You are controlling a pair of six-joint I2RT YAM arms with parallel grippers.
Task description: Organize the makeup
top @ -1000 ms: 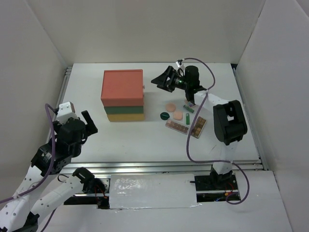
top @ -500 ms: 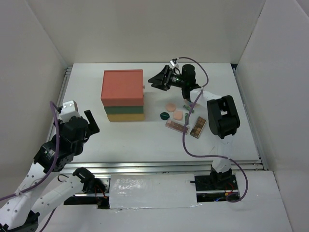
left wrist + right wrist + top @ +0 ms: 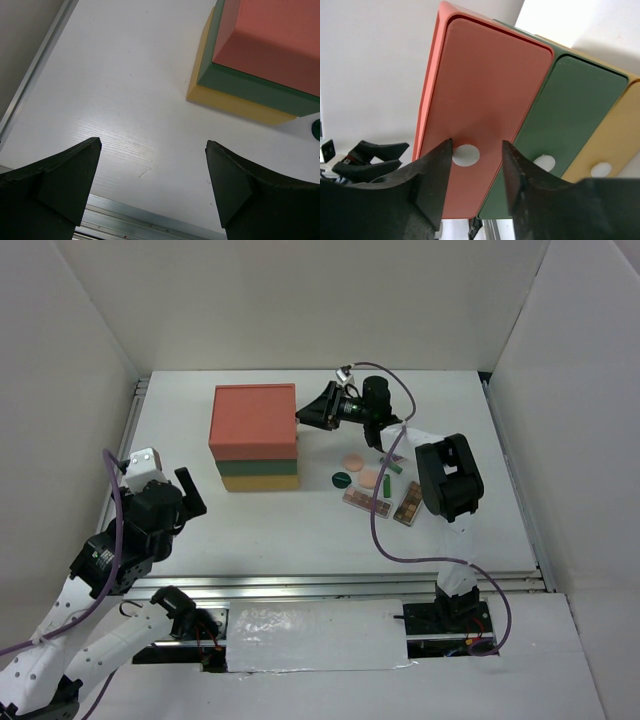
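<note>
The makeup lies right of the drawer box [image 3: 255, 435]: two peach puffs [image 3: 352, 460], a dark-green disc [image 3: 341, 479], a green tube [image 3: 390, 464] and two brownish palettes [image 3: 366, 502] [image 3: 408, 503]. I cannot make out the small pinkish palette. My right gripper [image 3: 305, 418] is open at the orange top drawer's front. In the right wrist view its fingertips [image 3: 476, 145] straddle the white knob [image 3: 466, 154], with a gap on the knob's right side. My left gripper [image 3: 180, 495] is open and empty over bare table [image 3: 152, 170], left of the box.
The box has orange [image 3: 485, 100], green [image 3: 570, 110] and yellow [image 3: 615, 150] drawers, each with a white knob. It also shows in the left wrist view [image 3: 260, 65]. A metal rail [image 3: 140, 220] runs along the near table edge. White walls enclose the table.
My right gripper has moved left from above the makeup to the front of the orange drawer. The left arm shifted slightly at first, then stayed still.
</note>
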